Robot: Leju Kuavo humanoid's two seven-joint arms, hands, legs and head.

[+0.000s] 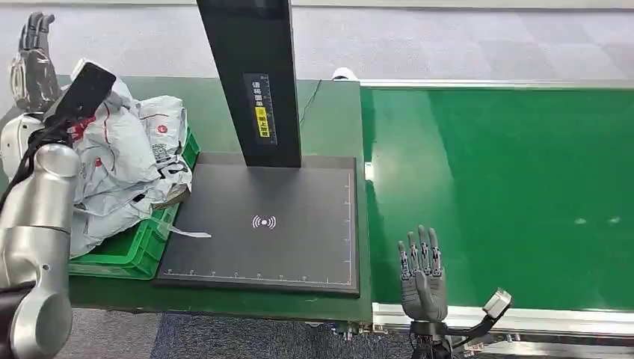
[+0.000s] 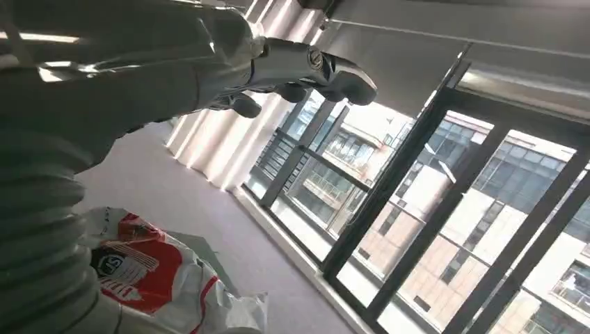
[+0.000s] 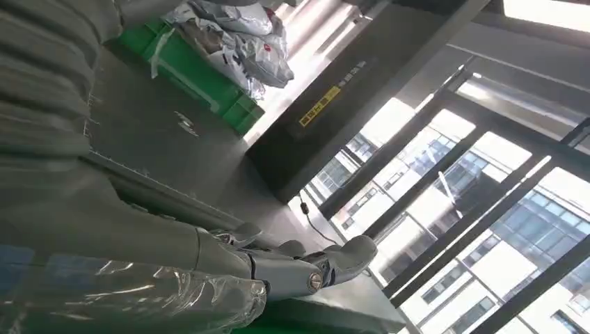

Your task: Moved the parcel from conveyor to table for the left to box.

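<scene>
Fingers point(image 1: 420, 250) of right hand point(image 1: 422, 280) spread, empty, over belt point(image 1: 493, 194) near edge; left hand point(image 1: 34, 63) raised, seemingly empty; parcels point(image 1: 127, 161) heaped in crate point(image 1: 142, 250) left.

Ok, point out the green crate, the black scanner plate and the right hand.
green crate point(image 1: 142, 250): head view, near front wall.
black scanner plate point(image 1: 224, 247): head view, bare surface.
right hand point(image 1: 423, 288): head view, back of the palm.

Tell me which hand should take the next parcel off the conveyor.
Probably the right. The right hand hangs open at the near edge of the green conveyor belt, which carries no parcel now. The left hand is raised beyond the green box of parcels, across the scanner pad.
</scene>
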